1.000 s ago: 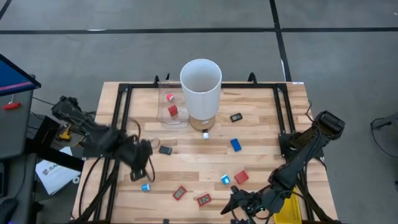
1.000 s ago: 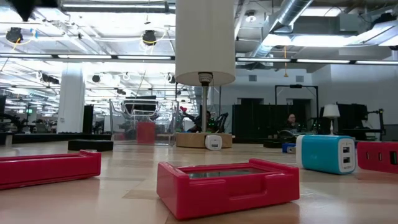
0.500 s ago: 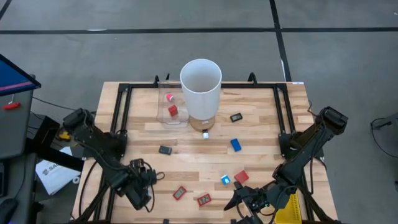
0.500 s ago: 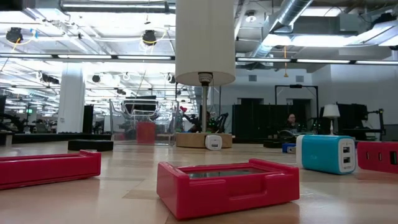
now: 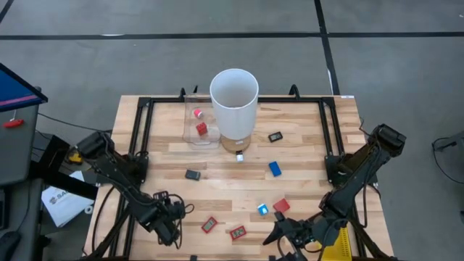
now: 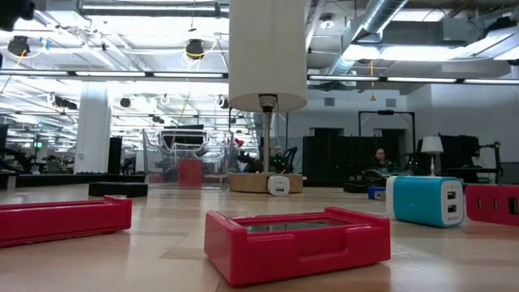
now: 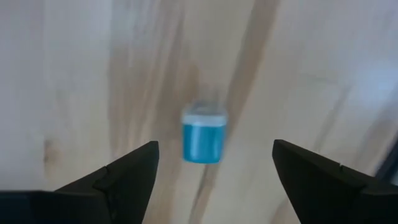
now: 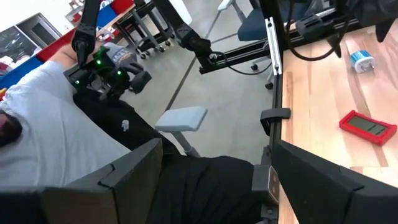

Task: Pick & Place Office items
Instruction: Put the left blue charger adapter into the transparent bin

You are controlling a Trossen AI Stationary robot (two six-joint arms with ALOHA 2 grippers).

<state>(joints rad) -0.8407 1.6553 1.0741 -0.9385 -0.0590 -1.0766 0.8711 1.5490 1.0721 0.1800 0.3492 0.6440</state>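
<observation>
Left gripper (image 7: 213,163), fingers spread apart and empty, poised directly above a small blue office item (image 7: 203,134) lying on the wooden table (image 5: 304,156) near its front left corner. Right gripper (image 5: 290,235) parked at the front right edge, fingers likewise apart, gripping nothing. Remaining red, blue and black office items (image 5: 275,168) scattered over the tabletop around the white cylinder (image 5: 234,101).
</observation>
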